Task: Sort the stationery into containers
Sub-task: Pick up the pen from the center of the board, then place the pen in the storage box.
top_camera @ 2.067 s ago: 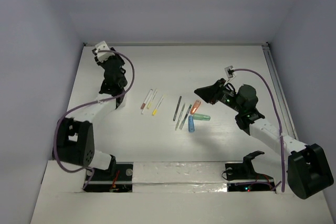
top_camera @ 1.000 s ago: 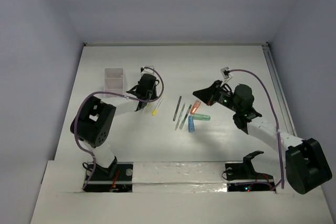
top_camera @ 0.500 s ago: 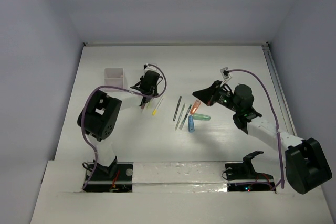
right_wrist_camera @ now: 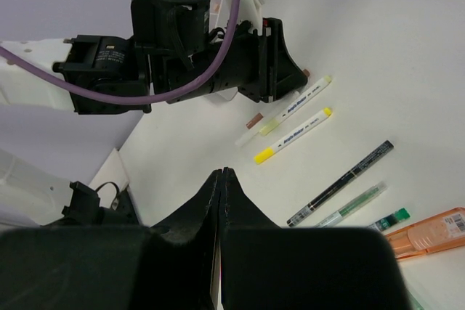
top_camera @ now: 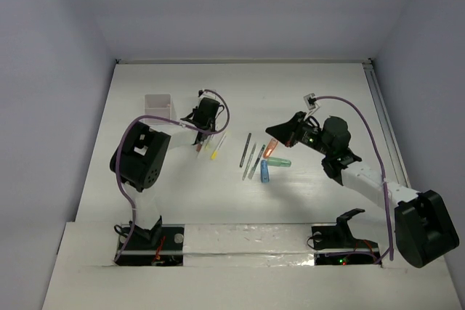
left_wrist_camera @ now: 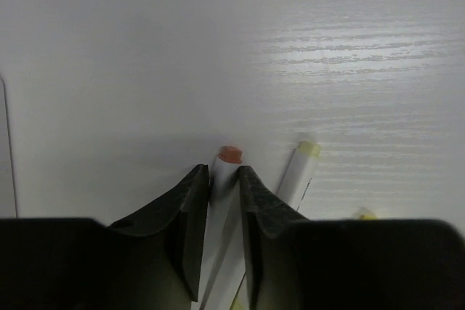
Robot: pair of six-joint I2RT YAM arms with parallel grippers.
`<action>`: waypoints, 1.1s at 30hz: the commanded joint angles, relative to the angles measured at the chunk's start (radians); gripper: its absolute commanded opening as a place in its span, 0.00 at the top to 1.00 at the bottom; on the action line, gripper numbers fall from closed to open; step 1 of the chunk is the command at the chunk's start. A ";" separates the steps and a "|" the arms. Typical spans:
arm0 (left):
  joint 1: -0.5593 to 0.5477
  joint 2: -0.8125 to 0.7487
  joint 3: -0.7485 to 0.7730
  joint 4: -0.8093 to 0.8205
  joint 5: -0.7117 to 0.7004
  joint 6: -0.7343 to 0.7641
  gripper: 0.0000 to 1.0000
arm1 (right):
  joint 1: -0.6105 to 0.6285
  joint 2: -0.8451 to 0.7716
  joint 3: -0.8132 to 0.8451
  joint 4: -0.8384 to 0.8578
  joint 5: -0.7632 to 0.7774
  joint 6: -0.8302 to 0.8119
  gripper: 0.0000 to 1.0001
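My left gripper (top_camera: 204, 133) is shut on a white stick with a red end (left_wrist_camera: 230, 155), low over the table, among three white sticks (top_camera: 215, 147). A second stick with a pale yellow end (left_wrist_camera: 306, 152) lies just to its right. The right wrist view shows the three sticks (right_wrist_camera: 294, 134) and my left gripper (right_wrist_camera: 280, 70) over their far ends. My right gripper (top_camera: 273, 132) is shut and empty (right_wrist_camera: 221, 173), hovering above the dark pens (top_camera: 248, 150). An orange marker (top_camera: 271, 148), a mint marker (top_camera: 279, 162) and a blue marker (top_camera: 264, 171) lie beside them. The white container (top_camera: 158, 107) stands to the left.
The dark pen (right_wrist_camera: 341, 183), a green-tinted pen (right_wrist_camera: 356, 205) and the orange marker (right_wrist_camera: 429, 234) lie in a row in the right wrist view. Purple cables loop from both arms. Walls enclose the table at the back and both sides.
My left arm swung right from over the container to the white sticks and closed on the red-ended one. The right arm has barely moved.
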 commanded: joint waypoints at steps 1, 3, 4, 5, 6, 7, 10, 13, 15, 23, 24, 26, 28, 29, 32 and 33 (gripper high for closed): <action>0.007 0.012 0.034 -0.013 -0.015 0.010 0.86 | 0.010 -0.003 0.039 0.029 -0.002 -0.016 1.00; 0.016 0.017 0.040 -0.019 -0.020 0.004 0.98 | 0.010 -0.009 0.037 0.023 0.014 -0.022 1.00; 0.016 0.005 0.037 -0.019 -0.032 0.002 1.00 | 0.010 -0.009 0.036 0.023 0.018 -0.022 1.00; 0.016 -0.008 0.031 -0.004 -0.040 -0.001 1.00 | 0.010 -0.006 0.034 0.031 0.011 -0.014 1.00; 0.016 -0.023 0.024 0.007 -0.043 -0.005 1.00 | 0.010 -0.001 0.036 0.036 0.002 -0.011 1.00; 0.016 -0.038 0.016 0.016 -0.044 -0.008 1.00 | 0.010 0.000 0.036 0.039 -0.005 -0.008 1.00; 0.026 -0.122 0.026 0.044 -0.061 -0.004 1.00 | 0.010 0.004 0.032 0.039 0.009 -0.011 1.00; 0.026 -0.164 0.050 0.051 -0.098 -0.004 1.00 | 0.010 0.013 0.036 0.051 -0.012 -0.001 1.00; 0.026 -0.207 0.074 0.065 -0.104 -0.007 1.00 | 0.010 0.008 0.036 0.042 0.001 -0.013 1.00; 0.148 -0.365 0.106 0.209 -0.189 -0.042 1.00 | 0.019 -0.022 0.028 0.028 0.029 -0.022 1.00; 0.174 -0.371 0.105 0.223 -0.181 -0.045 1.00 | 0.019 -0.024 0.028 0.031 0.022 -0.019 1.00; 0.240 -0.388 0.088 0.278 -0.181 -0.047 1.00 | 0.019 -0.024 0.028 0.039 0.006 -0.014 1.00; 0.288 -0.394 0.068 0.324 -0.196 -0.030 1.00 | 0.019 -0.035 0.026 0.033 0.018 -0.021 1.00; 0.302 -0.394 0.050 0.365 -0.196 -0.019 1.00 | 0.019 -0.038 0.025 0.033 0.026 -0.022 1.00; 0.352 -0.379 0.016 0.439 -0.189 0.025 1.00 | 0.019 -0.033 0.023 0.043 0.008 -0.013 1.00; 0.366 -0.370 0.011 0.452 -0.178 0.028 1.00 | 0.019 -0.033 0.023 0.043 0.009 -0.016 1.00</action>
